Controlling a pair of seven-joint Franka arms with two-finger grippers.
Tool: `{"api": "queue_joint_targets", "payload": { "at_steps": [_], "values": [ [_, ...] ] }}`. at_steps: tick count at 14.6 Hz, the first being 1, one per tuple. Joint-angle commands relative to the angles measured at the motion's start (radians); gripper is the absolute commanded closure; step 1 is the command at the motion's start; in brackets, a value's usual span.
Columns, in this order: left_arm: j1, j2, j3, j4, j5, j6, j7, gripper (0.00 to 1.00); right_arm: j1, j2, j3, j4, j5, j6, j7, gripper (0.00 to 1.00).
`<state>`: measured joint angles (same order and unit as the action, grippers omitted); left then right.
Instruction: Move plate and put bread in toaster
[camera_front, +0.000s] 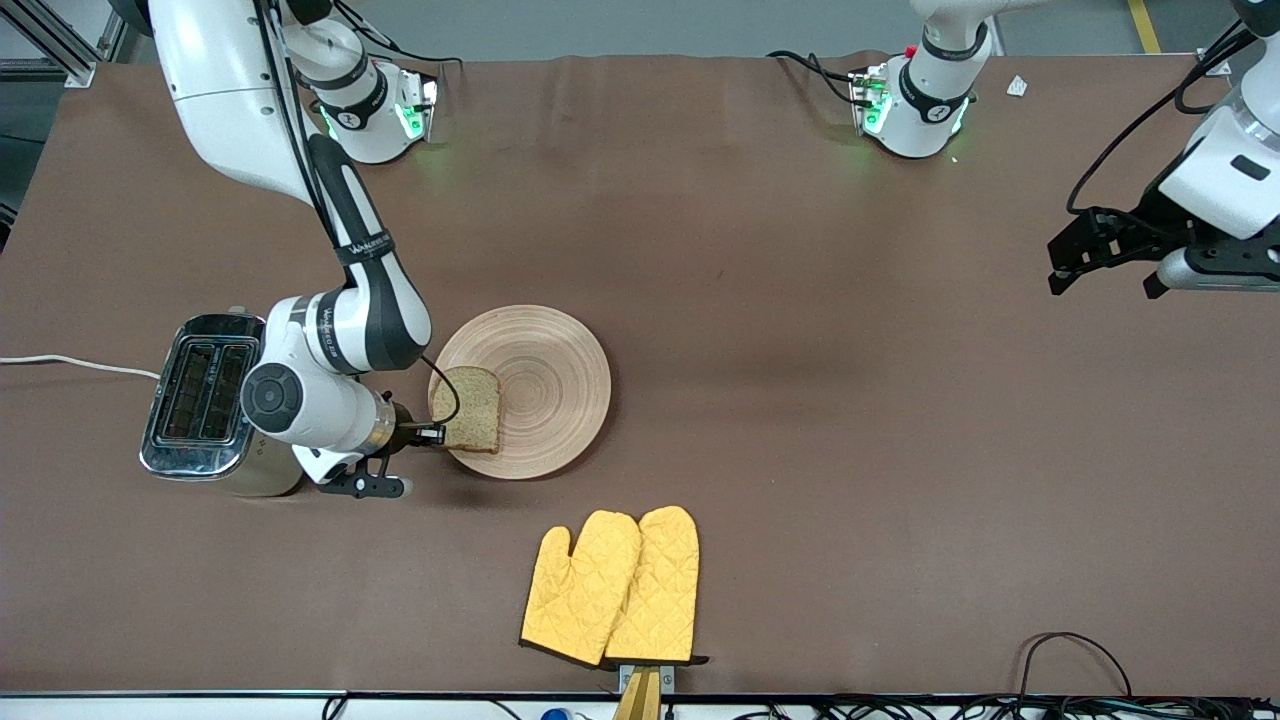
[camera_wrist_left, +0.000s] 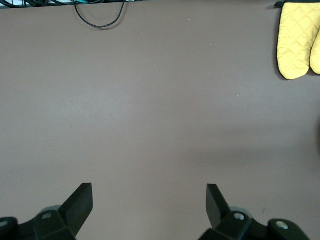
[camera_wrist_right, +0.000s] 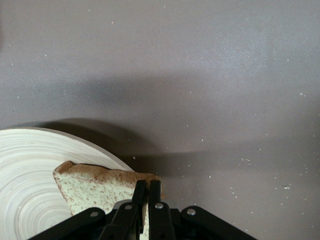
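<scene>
My right tool (camera_front: 432, 434) was down at the plate's (camera_front: 545, 375) edge, on the side toward the toaster (camera_front: 200, 395), and it was clenched on the bread (camera_front: 468, 408). In the right wrist view my two fingers (camera_wrist_right: 154, 202) stood nearly together, pinching the slice's (camera_wrist_right: 100, 190) crust edge between them, with the plate (camera_wrist_right: 30, 170) under the slice. The bread lay on the plate's toaster-side part, its gripped edge out over the rim. I could not tell whether that edge was raised off the wood.

The plate rested flat on the bench (camera_front: 800, 300), just beside the toaster toward my left arm's end, the two apart with my right wrist over the gap. The toaster stood upright at my right arm's end, both slots in its chrome top showing dark, and its white cord (camera_front: 70, 362) ran off toward the bench edge.

A pair of yellow mitts (camera_front: 615, 585) lay side by side on the bench, nearer the front camera than the plate and well apart from it.

My left arm waited. Its tool (camera_front: 1100, 255) hung in the air over bare bench at the left arm's end, released, the fingers (camera_wrist_left: 80, 202) spread wide with nothing between them. One mitt (camera_wrist_left: 297, 40) showed at the corner of the left wrist view, and a black cable loop (camera_wrist_left: 100, 20) lay at the bench edge.
</scene>
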<state>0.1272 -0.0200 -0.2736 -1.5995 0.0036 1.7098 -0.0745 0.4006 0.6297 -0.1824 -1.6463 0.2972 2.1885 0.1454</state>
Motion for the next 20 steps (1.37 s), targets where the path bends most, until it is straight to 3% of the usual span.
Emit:
{"api": "queue_joint_targets", "payload": {
  "at_steps": [1, 4, 8, 14, 20],
  "values": [
    [-0.135, -0.018, 0.153, -0.014, 0.004, -0.006, 0.010, 0.00, -0.011, 0.007, 0.006, 0.008, 0.022, -0.003, -0.013, 0.97],
    [-0.167, -0.018, 0.197, -0.016, 0.006, -0.006, 0.013, 0.00, -0.009, 0.005, 0.004, 0.008, 0.017, -0.007, -0.013, 0.98],
    [-0.182, -0.024, 0.205, -0.028, 0.004, -0.006, 0.013, 0.00, -0.002, -0.010, 0.003, 0.020, 0.013, -0.054, -0.012, 0.99],
    [-0.181, -0.035, 0.221, -0.048, -0.005, 0.010, -0.001, 0.00, 0.000, -0.103, -0.009, 0.167, 0.005, -0.424, 0.002, 0.99],
    [-0.181, -0.029, 0.218, -0.040, -0.008, 0.005, -0.004, 0.00, 0.000, -0.169, -0.020, 0.299, -0.257, -0.656, -0.007, 0.99]
  ]
}}
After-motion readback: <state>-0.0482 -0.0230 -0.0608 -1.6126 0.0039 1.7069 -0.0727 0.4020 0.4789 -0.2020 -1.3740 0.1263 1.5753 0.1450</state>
